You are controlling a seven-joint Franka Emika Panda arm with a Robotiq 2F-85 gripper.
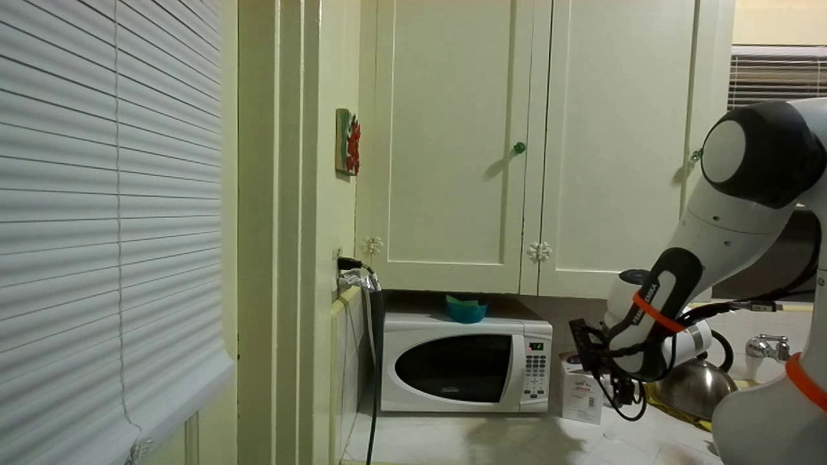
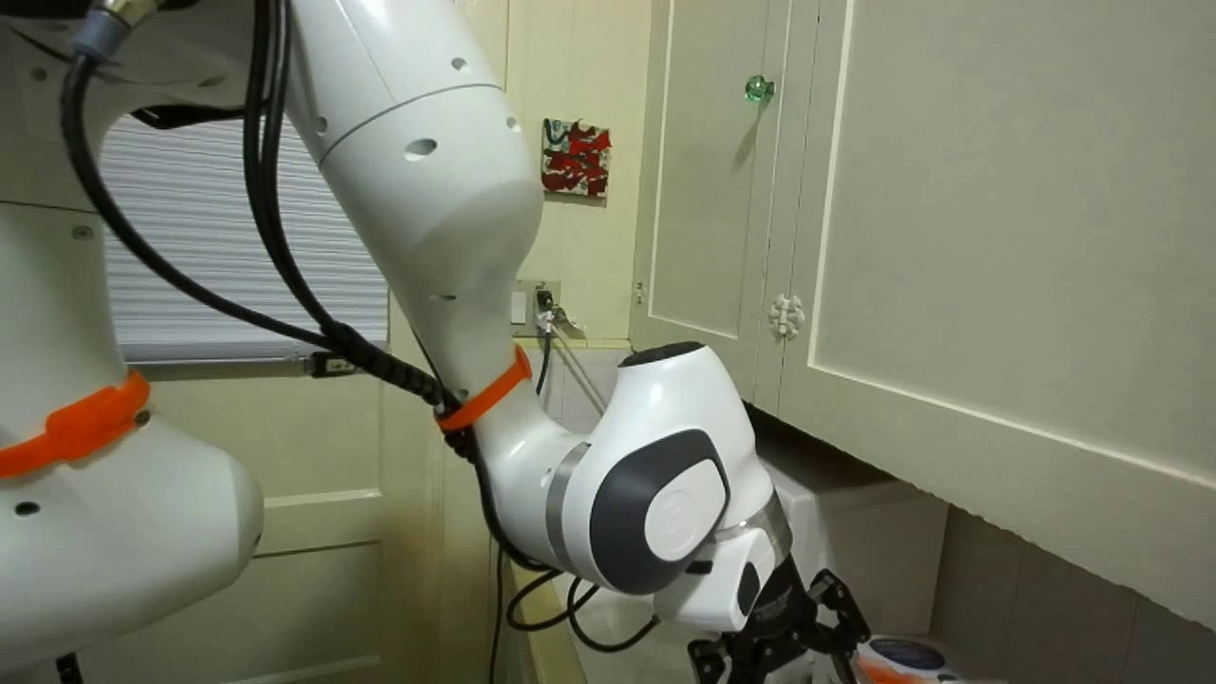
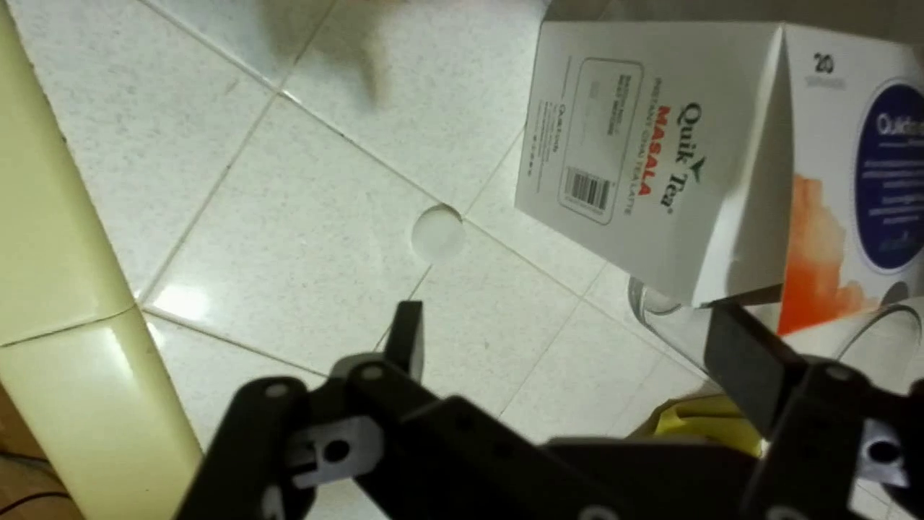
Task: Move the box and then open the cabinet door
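Nearest in the wrist view, the end effector (image 3: 567, 336) is spread wide, its two fingers (image 3: 406, 339) well apart, with the white tiled desk (image 3: 303, 217) showing between them; close by the finger on that view's right is the box (image 3: 642, 130), a pale carton lettered Quik Tea Masala, its top printed with orange and a dark blue oval; it stands upright on the desk, and whether that finger touches it I cannot tell; in an exterior view it is just right of the white microwave (image 1: 465, 368), partly hidden by the end effector; a steel kettle (image 1: 694, 391) sits farther right; a teal bowl (image 1: 466, 313) rests on the microwave; higher up are a left-hand cabinet door (image 1: 449, 129) and a right-hand cabinet door (image 1: 620, 129), both closed, each with a green knob (image 1: 519, 148); which of them the task means, I cannot tell; a small painted panel (image 2: 577, 160) hangs left of both.
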